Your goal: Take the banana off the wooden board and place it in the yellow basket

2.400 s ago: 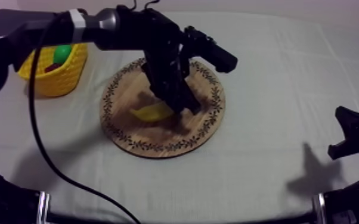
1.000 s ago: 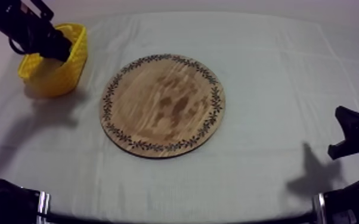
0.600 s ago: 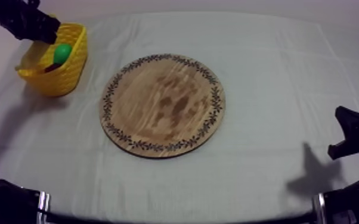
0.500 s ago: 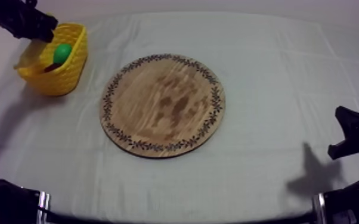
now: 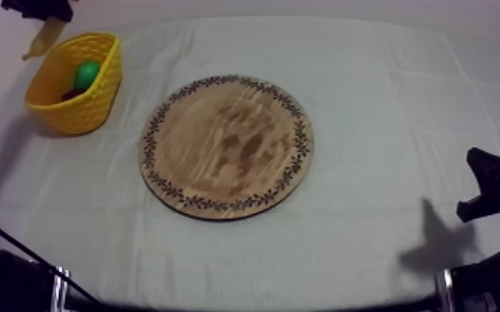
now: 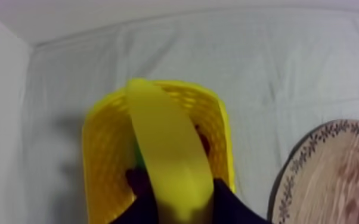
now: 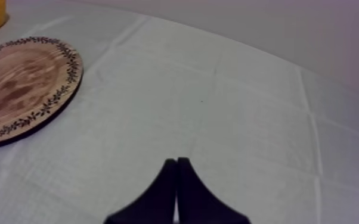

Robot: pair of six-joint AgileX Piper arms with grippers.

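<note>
board (image 5: 227, 148): bare wood, visible grain, matt
basket (image 5: 87, 112): yellow lattice wall, plastic look
banana (image 6: 167, 161): smooth matt skin
cloth (image 5: 386, 124): grey-white fabric, matt, creased, over desk

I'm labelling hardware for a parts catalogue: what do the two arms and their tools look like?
Both arms are black, each ringed by a pale silvery band: left arm, right arm. The right tool has two black fingers tapering to slim tips; the left tool shows the same dark fingers.
</note>
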